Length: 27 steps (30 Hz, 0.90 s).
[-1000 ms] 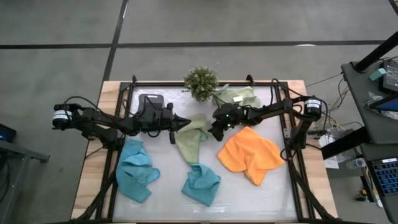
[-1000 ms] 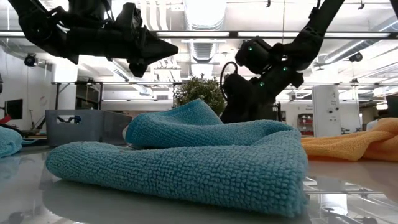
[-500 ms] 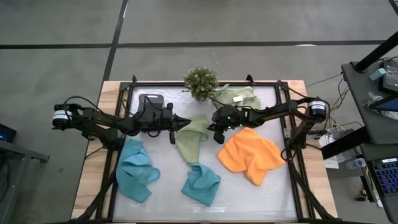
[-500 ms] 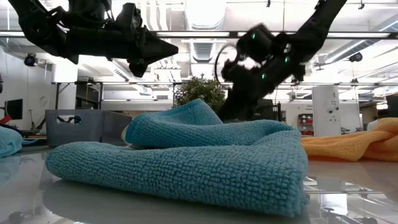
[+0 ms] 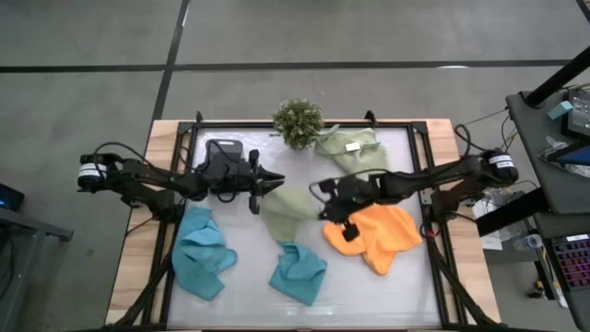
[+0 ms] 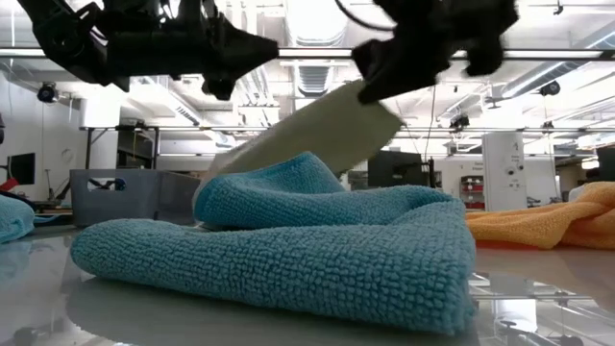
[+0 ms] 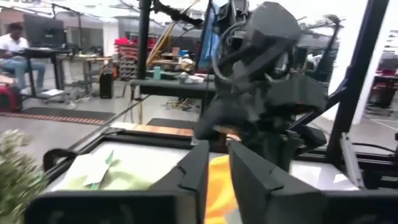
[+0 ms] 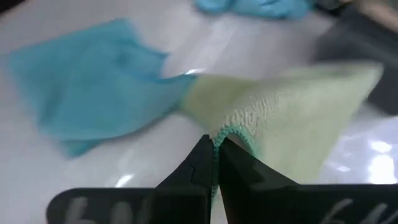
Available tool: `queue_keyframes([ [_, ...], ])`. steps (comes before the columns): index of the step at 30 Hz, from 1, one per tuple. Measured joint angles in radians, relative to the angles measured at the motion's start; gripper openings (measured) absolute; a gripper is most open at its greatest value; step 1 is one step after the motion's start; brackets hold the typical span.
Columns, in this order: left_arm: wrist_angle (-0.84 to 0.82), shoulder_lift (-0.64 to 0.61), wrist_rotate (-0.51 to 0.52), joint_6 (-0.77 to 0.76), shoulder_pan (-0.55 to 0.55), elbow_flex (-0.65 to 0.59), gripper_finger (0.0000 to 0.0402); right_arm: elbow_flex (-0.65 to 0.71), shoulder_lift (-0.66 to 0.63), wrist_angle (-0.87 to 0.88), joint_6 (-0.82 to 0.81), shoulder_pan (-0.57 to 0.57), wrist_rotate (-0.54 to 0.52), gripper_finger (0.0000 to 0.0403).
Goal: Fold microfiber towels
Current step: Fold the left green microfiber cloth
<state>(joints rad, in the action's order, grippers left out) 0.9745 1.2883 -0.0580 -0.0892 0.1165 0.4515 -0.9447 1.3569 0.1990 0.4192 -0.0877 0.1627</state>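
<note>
A pale sage-green microfiber towel [image 5: 290,207] lies mid-table, one end raised by my right gripper [image 5: 323,205], which is shut on it. In the low view it slants up as a pale band [image 6: 307,135] to that gripper [image 6: 377,85]. My left gripper [image 5: 277,181] hovers level just left of the towel, above the table. Its fingers stand a narrow gap apart [image 7: 217,180] with nothing between them. A second sage towel with a white tag [image 5: 355,152], an orange towel [image 5: 380,238] and two teal towels [image 5: 203,254] [image 5: 300,272] lie rumpled on the table. My right gripper pinches the sage towel's teal-stitched hem edge [image 8: 231,134] between its two fingers. The fingers come slanting down from the table's right side. That end is lifted clear, and the cloth runs down in a fairly straight band to its lower end [image 6: 216,183], which stays on the table.
A small bushy plant [image 5: 298,120] stands at the far edge. A dark grey tray [image 5: 224,150] sits under the left arm. A black frame [image 5: 424,138] rims the white table top. The near teal towel [image 6: 288,250] fills the front of the low view.
My right gripper has risen and drawn back toward the table's near right, rolling as it went. It carries the sage towel's edge up with it. That end of the towel is now lifted and the cloth slants up, while its other end has stayed on the table.
</note>
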Motion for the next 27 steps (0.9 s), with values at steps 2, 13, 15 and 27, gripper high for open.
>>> queue_keyframes([
  [2, -0.01, 0.014, -0.002, -0.008, 0.0, -0.001, 0.0094, -0.026, 0.008, 0.066, -0.04, -0.036, 0.003, 0.0009],
  [13, 0.012, 0.24, -0.004, -0.075, -0.021, 0.053, 0.0129, -0.019, 0.1, 0.174, -0.291, -0.153, 0.112, 0.0009],
  [15, 0.01, 0.295, -0.01, -0.088, -0.026, 0.089, 0.0129, -0.008, 0.109, 0.175, -0.339, -0.157, 0.163, 0.0009],
  [27, -0.442, 0.518, 0.0, -0.086, -0.032, 0.394, 0.0129, 0.009, 0.15, 0.179, -0.405, -0.184, 0.185, 0.0009],
])
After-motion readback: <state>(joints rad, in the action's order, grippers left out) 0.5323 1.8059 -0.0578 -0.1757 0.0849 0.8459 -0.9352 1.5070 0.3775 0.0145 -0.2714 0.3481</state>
